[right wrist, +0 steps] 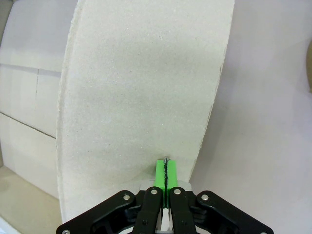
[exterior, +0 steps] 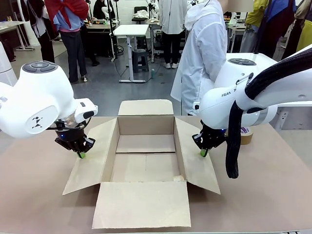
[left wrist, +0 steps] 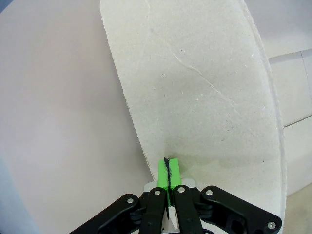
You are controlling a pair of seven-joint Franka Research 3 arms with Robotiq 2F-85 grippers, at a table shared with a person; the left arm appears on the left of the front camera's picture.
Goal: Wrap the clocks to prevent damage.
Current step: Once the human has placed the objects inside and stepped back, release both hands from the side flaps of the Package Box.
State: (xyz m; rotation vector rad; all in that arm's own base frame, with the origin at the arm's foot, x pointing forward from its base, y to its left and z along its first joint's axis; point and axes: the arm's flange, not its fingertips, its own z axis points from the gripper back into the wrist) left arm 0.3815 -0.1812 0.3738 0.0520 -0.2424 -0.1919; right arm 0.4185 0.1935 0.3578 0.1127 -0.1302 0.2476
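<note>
The clocks are out of view. An open brown cardboard box [exterior: 146, 125] stands mid-table with nothing inside and all its flaps spread outward. My left gripper [exterior: 82, 155] is shut with nothing between its green pads, its tip at the outer edge of the box's left flap [exterior: 92, 156]. In the left wrist view the left gripper [left wrist: 168, 170] points down at that flap [left wrist: 204, 97]. My right gripper [exterior: 203, 152] is also shut and holds nothing, tip down on the right flap [exterior: 197, 163]. In the right wrist view the right gripper [right wrist: 166, 170] hangs over this flap [right wrist: 141, 87].
A brown tape roll [exterior: 246, 135] lies on the table behind my right arm. A person in a white coat [exterior: 204, 48] stands at the far side. The box's front flap [exterior: 141, 204] lies flat toward the near edge, and the back flap [exterior: 145, 107] points toward the person.
</note>
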